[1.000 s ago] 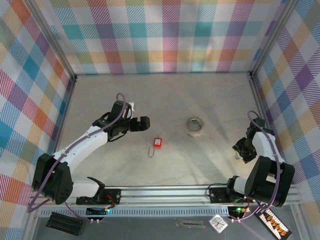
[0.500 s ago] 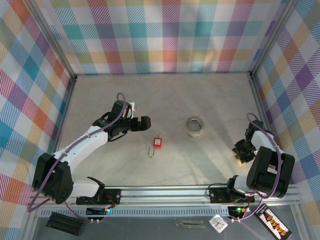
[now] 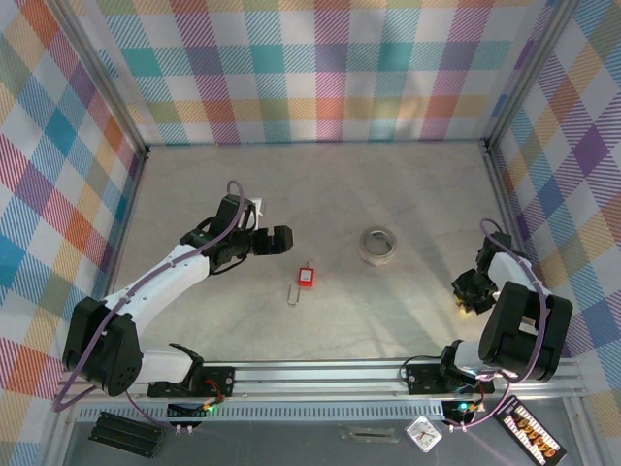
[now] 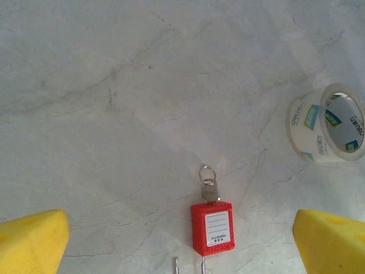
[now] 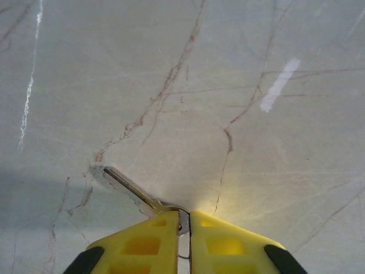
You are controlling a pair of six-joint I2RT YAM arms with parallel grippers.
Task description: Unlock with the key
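Right gripper (image 5: 184, 220) is clamped on the key (image 5: 131, 191) head, blade sticking out past the fingertips. Left gripper (image 4: 182, 245) hangs wide open over the padlock (image 4: 211, 229), shackle pointing near.

Marbled grey table (image 3: 320, 194) carries a red padlock (image 3: 307, 278) and tape roll (image 3: 377, 245).

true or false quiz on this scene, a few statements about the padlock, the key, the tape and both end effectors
1. The left end effector is open. True.
2. The red padlock is held off the table. False: it lies on the table, with nothing gripping it.
3. The right end effector is pinching a key. True.
4. The tape roll sits on top of the padlock. False: it lies apart from it on the table.
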